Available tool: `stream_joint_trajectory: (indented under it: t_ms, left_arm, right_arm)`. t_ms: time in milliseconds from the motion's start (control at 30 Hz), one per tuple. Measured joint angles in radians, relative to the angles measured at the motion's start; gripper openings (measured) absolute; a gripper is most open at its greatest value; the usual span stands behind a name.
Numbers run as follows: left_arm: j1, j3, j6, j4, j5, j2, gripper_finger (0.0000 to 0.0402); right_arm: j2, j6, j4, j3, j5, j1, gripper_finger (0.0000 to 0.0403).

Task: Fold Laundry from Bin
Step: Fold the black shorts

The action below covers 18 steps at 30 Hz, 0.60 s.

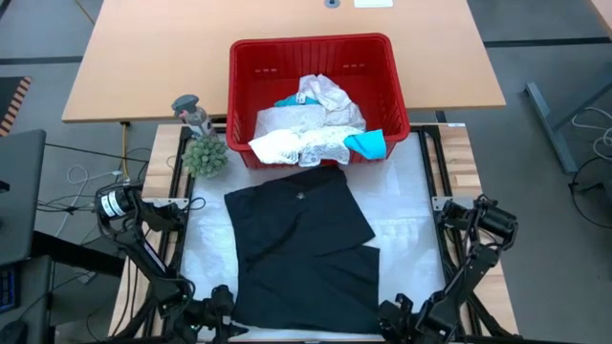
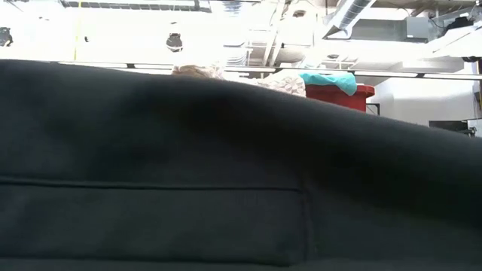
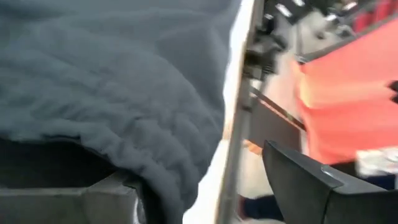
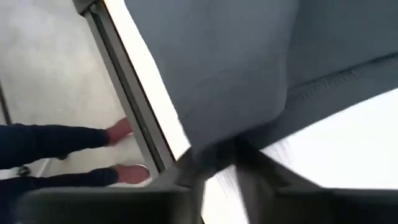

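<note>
Gripping: right hand clamped on black garment hem | left hand on its near edge, grip unclear

a robotics lab: exposed ceiling ducts, a long wooden desk, loose cables on grey floor.

Black garment beside red bin
</note>
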State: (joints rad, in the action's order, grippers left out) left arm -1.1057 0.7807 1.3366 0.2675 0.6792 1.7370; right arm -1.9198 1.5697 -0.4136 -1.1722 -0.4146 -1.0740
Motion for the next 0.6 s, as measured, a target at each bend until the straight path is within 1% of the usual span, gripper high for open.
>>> stream_joint_trajectory:
  t_ms: [67,100,133,200,300,367,433,500,600]
  left_arm:
    - [0.0,0.0,-0.019,0.057,-0.039,-0.001,0.0201]
    - [0.0,0.0,-0.029,0.09,-0.059,-0.003,0.0188]
    - [0.0,0.0,-0.039,0.124,-0.082,-0.006,0.0174]
    - [0.0,0.0,-0.055,0.175,-0.117,-0.017,0.014]
    - [0.0,0.0,-0.068,0.191,-0.15,-0.045,0.0084]
    - [0.0,0.001,-0.093,0.187,-0.153,-0.069,0.005]
    - [0.0,0.001,-0.118,0.172,-0.15,-0.09,0.0021]
    - [0.007,0.001,-0.121,0.128,-0.143,-0.104,0.0006]
    - [0.021,0.001,-0.075,0.079,-0.144,-0.114,0.0011]
  right_arm:
    - [0.0,-0.005,-0.021,-0.019,0.0,-0.005,0.0041]
    - [0.0,-0.012,-0.031,-0.029,-0.002,-0.008,0.0025]
    - [0.0,-0.023,-0.045,-0.039,-0.003,-0.008,0.0019]
    - [0.0,-0.029,-0.083,-0.066,-0.003,-0.008,0.0023]
    - [0.0,-0.016,-0.155,-0.105,-0.009,-0.008,0.0037]
    - [0.0,-0.021,-0.208,-0.139,-0.022,-0.008,0.0035]
    - [0.0,-0.027,-0.249,-0.171,-0.043,-0.008,0.0023]
    - [0.0,-0.033,-0.283,-0.199,-0.052,-0.008,0.0019]
    - [0.0,-0.033,-0.318,-0.244,-0.059,-0.008,0.0019]
